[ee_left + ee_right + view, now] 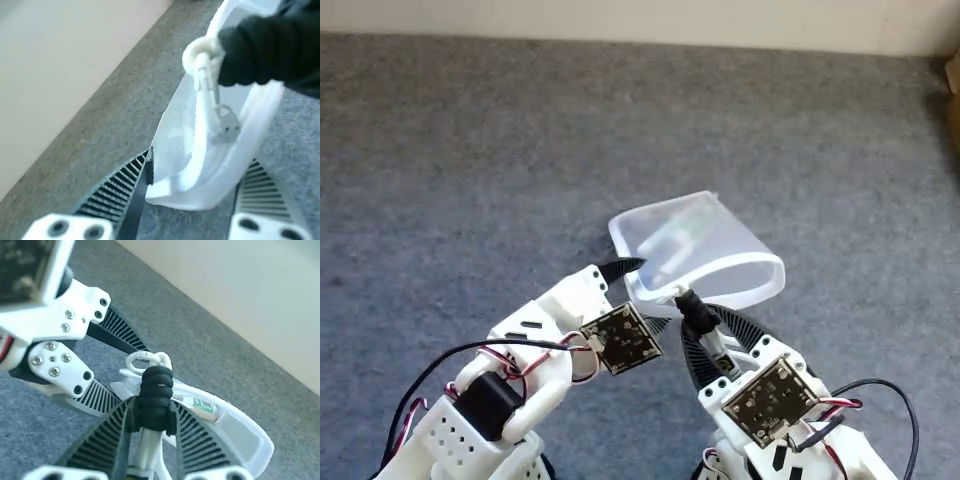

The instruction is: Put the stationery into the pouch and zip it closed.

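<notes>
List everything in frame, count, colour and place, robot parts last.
pouch: 1, see-through white, held above the carpet in the middle, between the two hands
zip pull: 1, black wrap with a white loop, at the pouch's near edge
stationery item: 1, white with a green label, inside the pouch; type unclear
carpet: 1, grey, under everything
wall: 1, pale, along the far edge
left arm: 1, white, near left
right arm: 1, white, near right
left hand: 1, black ribbed fingers spread either side of the pouch's end
right hand: 1, black ribbed fingers closed on the zip pull
</notes>
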{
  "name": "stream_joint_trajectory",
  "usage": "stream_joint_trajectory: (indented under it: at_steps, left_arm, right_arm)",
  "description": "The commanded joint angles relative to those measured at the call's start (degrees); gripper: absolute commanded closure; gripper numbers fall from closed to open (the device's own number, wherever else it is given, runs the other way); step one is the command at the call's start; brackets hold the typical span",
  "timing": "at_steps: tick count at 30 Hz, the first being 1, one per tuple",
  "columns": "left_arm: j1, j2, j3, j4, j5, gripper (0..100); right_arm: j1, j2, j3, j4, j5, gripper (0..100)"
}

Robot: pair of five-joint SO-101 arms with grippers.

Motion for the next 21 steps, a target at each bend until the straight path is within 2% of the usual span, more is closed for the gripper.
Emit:
stream_joint_trajectory:
  at_steps: [1, 10, 21]
  left_arm:
    - [2.86, -0.66, 0.22, -1.41, 0.7, 80]
    - [4.26, -0.75, 1.1, -1.41, 0.7, 99]
    - [3.38, -0.75, 1.19, -1.14, 0.79, 99]
  right_arm:
    - [-0.57, -0.57, -0.31, -0.92, 0.26, 99.4]
    - [1.45, -0.66, -0.4, -1.45, 0.18, 99.4]
    - [17.1, -0.66, 0.22, -6.81, 0.09, 99.4]
